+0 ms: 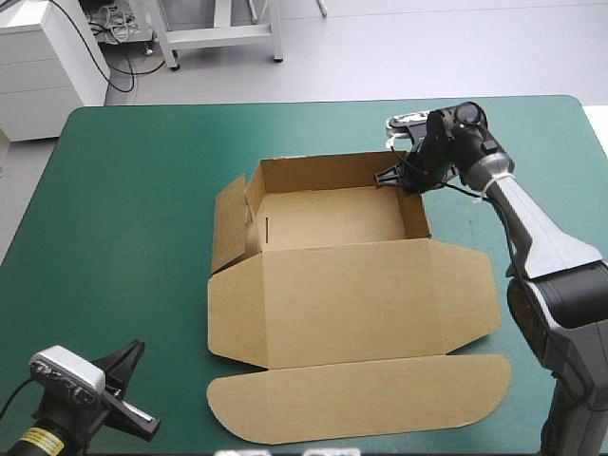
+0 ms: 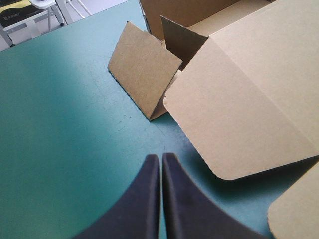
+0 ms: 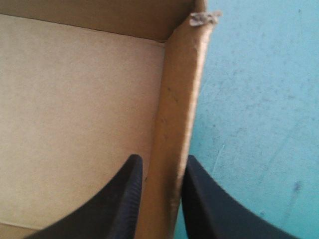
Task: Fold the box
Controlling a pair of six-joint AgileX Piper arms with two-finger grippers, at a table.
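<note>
Letting go of the box's right wall [image 3: 179, 99], the right claw [image 3: 162, 164] had one black finger inside the tray and one outside, with the board loose between them near the box's far right corner. The box sat as an open tray with bare teal-green table [image 1: 123, 209] showing on every side of it. Its lid [image 1: 351, 304] lay flat on the near side, and its left flap [image 2: 142, 74] stood loose, not tucked in. The left claw [image 2: 160, 157] hovered clenched and empty off the box's near left corner. Brown board like this probably handled light and stiff, bending cleanly only at its creases (a torn fleck [image 3: 204, 19] at the wall's top corner hinted that it frayed easily). The best hold therefore looked to be a wall's top edge near a crease, gripped gently enough not to crush it.
</note>
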